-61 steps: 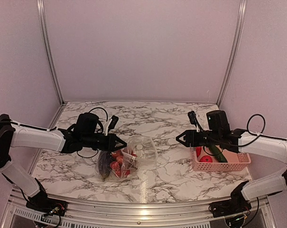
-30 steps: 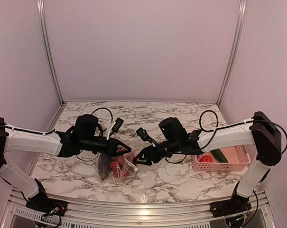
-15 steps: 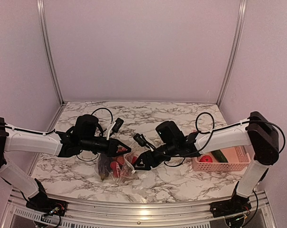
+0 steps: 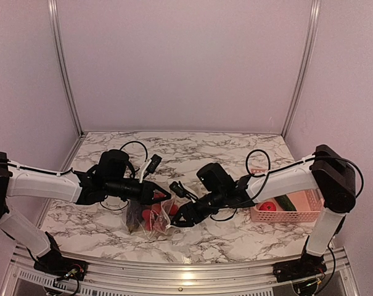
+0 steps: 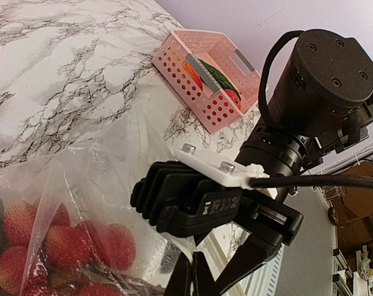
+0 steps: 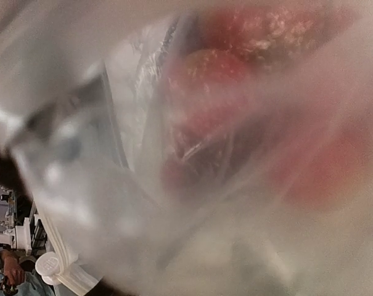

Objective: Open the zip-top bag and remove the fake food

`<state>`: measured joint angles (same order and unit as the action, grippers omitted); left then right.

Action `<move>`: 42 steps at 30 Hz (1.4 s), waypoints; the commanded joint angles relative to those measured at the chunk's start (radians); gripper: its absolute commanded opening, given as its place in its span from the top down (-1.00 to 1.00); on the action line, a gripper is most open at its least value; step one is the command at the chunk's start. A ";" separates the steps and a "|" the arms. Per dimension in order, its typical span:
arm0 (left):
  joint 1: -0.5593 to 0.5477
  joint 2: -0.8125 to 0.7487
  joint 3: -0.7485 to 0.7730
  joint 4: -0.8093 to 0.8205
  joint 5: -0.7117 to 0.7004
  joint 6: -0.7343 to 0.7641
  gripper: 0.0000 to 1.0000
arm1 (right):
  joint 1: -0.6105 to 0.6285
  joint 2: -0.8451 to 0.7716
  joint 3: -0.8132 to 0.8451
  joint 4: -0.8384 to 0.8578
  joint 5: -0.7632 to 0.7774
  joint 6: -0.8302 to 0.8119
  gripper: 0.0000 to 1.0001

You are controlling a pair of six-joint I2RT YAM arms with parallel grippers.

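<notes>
Arms meet over the zip-top bag (image 5: 94, 179), left of centre on the table (image 4: 235, 154).
Left gripper (image 4: 163, 196) is clamped on the bag's rim, toy food (image 5: 66, 240) inside; right gripper (image 4: 176, 217) presses into the plastic, its spread unclear. Best to pinch only the opposite lip, then pull apart gently.

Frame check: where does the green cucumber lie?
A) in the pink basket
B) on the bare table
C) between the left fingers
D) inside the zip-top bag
A: the green cucumber lies in the pink basket, next to a red piece.
</notes>
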<state>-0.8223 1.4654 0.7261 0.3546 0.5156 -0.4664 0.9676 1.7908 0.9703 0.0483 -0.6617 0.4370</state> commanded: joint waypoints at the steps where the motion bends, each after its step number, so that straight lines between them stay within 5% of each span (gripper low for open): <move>1: -0.001 0.005 0.002 0.014 -0.004 0.010 1.00 | 0.015 0.037 0.030 0.008 0.018 0.018 0.12; 8: -0.001 -0.002 -0.008 0.015 -0.009 0.012 1.00 | 0.016 0.025 0.003 0.051 0.015 0.038 0.36; 15: -0.001 -0.011 -0.011 0.005 -0.018 0.017 1.00 | 0.016 -0.010 0.007 0.030 0.035 0.028 1.00; 42: 0.002 -0.005 -0.018 -0.040 -0.075 0.042 1.00 | -0.076 -0.261 0.053 -0.318 0.305 -0.136 1.00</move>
<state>-0.8223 1.4540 0.7147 0.3485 0.4618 -0.4404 0.9062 1.5787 0.9871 -0.2546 -0.3954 0.3248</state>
